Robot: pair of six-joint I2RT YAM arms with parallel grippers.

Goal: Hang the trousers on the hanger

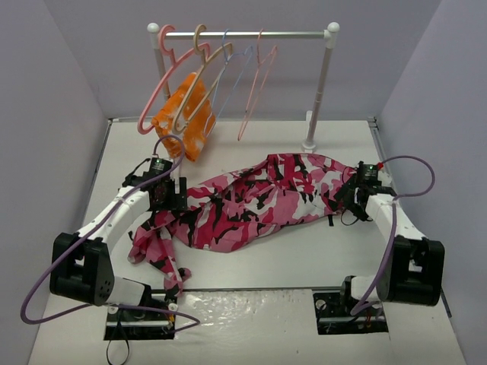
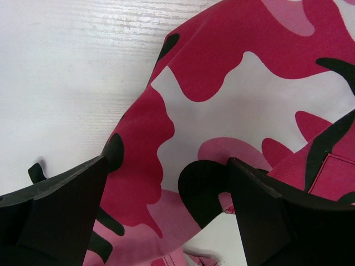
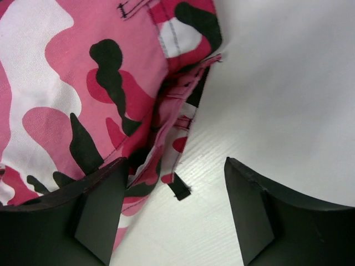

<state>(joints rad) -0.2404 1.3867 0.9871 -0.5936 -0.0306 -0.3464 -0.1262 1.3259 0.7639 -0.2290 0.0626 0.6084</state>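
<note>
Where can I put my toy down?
Bare table lies between the trousers and the arm bases, and behind them beside the rack post. The middle and the back left, by the orange-and-white cloth, are crowded.

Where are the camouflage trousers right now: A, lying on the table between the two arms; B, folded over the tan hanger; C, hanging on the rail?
A: the trousers lie spread across the white table, nowhere near the clothes rail.

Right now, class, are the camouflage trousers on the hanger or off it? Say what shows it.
Off. The trousers lie crumpled on the table, while the beige hanger hangs from the rail behind, apart from them.
</note>
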